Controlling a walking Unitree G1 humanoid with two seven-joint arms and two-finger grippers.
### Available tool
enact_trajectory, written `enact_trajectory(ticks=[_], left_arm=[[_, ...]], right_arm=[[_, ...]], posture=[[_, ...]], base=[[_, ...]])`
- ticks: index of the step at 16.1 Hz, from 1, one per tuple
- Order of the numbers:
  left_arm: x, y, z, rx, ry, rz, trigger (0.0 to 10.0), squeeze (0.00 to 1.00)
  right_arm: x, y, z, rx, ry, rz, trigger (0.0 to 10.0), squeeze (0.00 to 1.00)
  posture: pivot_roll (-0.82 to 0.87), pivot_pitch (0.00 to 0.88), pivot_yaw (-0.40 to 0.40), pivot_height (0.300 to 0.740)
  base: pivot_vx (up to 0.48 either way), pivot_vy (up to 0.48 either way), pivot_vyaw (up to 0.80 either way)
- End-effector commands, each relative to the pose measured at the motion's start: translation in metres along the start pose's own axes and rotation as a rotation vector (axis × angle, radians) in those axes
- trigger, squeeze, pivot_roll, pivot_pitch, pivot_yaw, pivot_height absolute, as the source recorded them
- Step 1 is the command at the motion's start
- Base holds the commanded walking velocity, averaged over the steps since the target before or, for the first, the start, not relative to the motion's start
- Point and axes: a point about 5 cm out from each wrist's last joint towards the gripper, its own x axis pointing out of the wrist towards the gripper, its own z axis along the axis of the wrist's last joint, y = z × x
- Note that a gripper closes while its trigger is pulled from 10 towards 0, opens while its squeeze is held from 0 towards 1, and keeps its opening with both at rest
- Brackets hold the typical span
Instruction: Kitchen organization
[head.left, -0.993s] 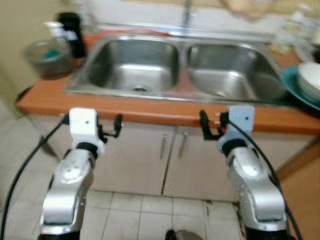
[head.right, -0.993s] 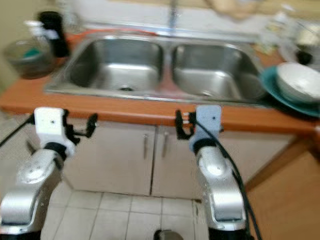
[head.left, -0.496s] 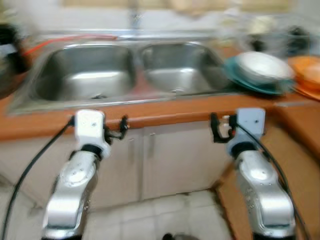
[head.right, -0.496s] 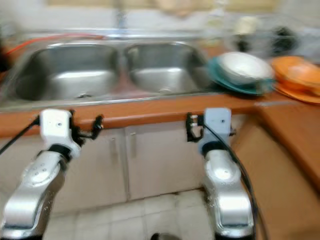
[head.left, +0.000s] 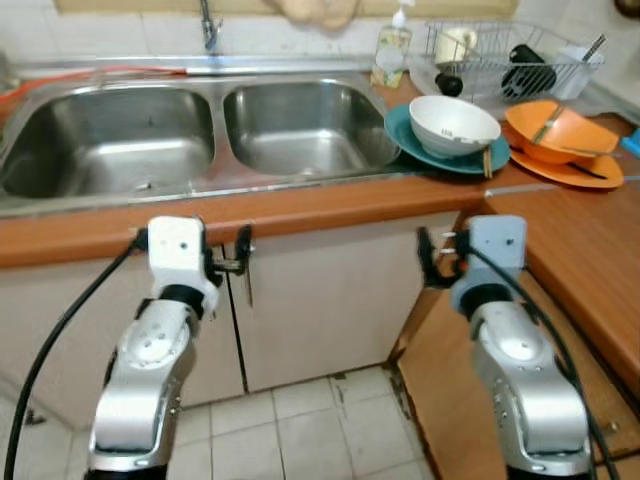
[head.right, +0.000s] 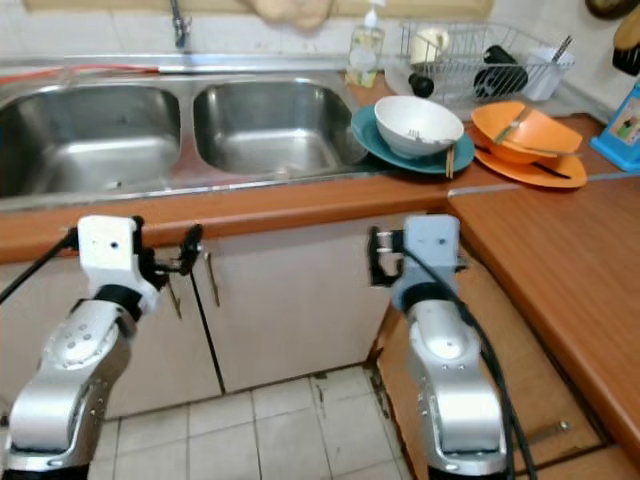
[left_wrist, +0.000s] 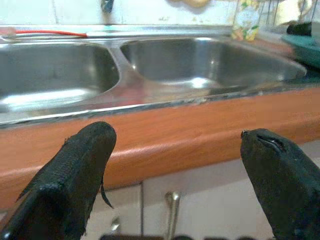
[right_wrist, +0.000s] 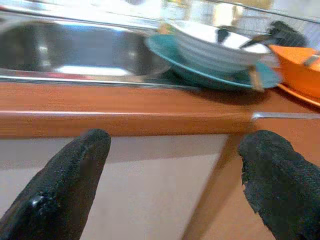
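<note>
A white bowl (head.left: 452, 124) sits on a teal plate (head.left: 410, 140) to the right of the steel double sink (head.left: 215, 110), with chopsticks (head.left: 487, 160) on the plate's rim. Further right, an orange bowl (head.left: 560, 130) rests on an orange plate (head.left: 575, 177). My left gripper (head.left: 228, 262) is held in front of the counter edge below the sink, open and empty, fingers (left_wrist: 82, 170) wide apart. Below the teal plate, short of the counter edge, my right gripper (head.left: 432, 262) is held open and empty, fingers (right_wrist: 75, 170) spread.
A wire dish rack (head.left: 500, 60) with cups and utensils and a soap bottle (head.left: 392, 48) stand at the back right. The wooden counter (head.left: 590, 250) turns a corner and runs along my right side. Cabinet doors (head.left: 320, 300) and tiled floor (head.left: 300, 420) lie below.
The whole view has swung to the right, from the sink's left end to the dishes and corner counter, and has sharpened. Both arms keep the same raised pose, grippers still open.
</note>
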Motion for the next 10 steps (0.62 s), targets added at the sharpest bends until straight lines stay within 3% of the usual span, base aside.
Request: enact_trajectory(ticks=[1,9,10], left_arm=[[0.0021,-0.0001,0.0046,0.016,-0.027,-0.018,10.0,0.0],[0.0029,-0.0075,0.012,0.078,-0.061,-0.11,10.0,0.0],[0.0035,-0.0073,0.0132,0.078,-0.064,-0.113,10.0,0.0]], right_arm=[[-0.0012,-0.0006,0.0063,-0.001,-0.026,0.005,10.0,0.0],[-0.0068,-0.0049,0.0081,0.006,-0.074,-0.025,10.0,0.0],[-0.0076,-0.0043,0.0084,0.022,-0.085,-0.017,10.0,0.0]], posture=[[-0.03,0.0,-0.009,0.74],[-0.03,0.0,0.012,0.74],[-0.04,0.0,0.015,0.74]], base=[[0.0,0.0,0.0],[0.348,0.0,0.0],[0.349,0.0,-0.8]])
